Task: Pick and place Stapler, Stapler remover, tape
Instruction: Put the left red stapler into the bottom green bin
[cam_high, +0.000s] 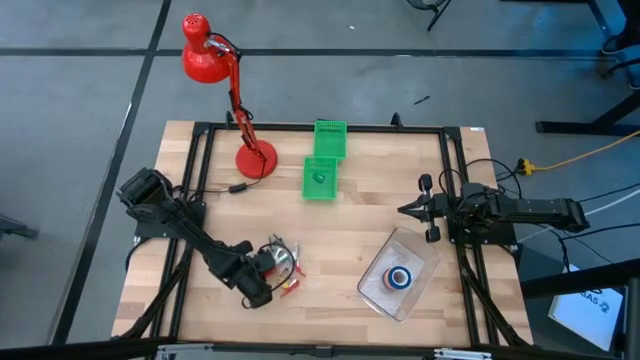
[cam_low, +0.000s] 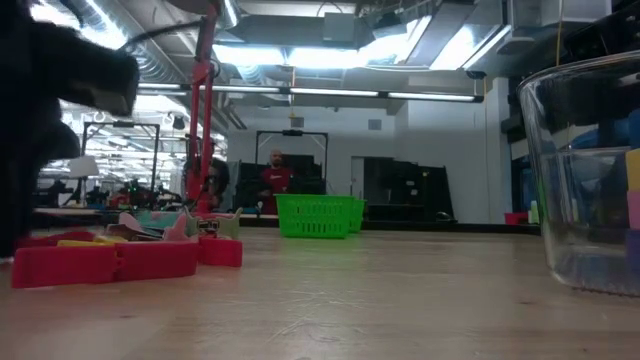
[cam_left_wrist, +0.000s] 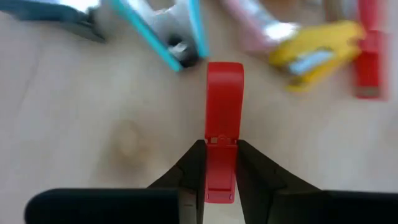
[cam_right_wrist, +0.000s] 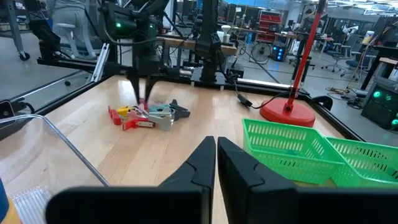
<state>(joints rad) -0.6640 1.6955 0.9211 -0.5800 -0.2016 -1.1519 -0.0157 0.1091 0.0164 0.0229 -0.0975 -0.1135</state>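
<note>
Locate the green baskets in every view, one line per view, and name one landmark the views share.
High view: green baskets at the table's far middle, right of the red lamp.
Low view: centre, on the far table edge.
Left wrist view: not in it.
Right wrist view: lower right, beside the lamp's base.
Shared landmark: the red lamp.

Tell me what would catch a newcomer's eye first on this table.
Probably the red desk lamp at the table's far left, then the two green baskets at the far middle. Near the front left, the left gripper is closed on a red stapler beside a colourful pile of staplers, while a clear container holds tape rolls front right.
</note>
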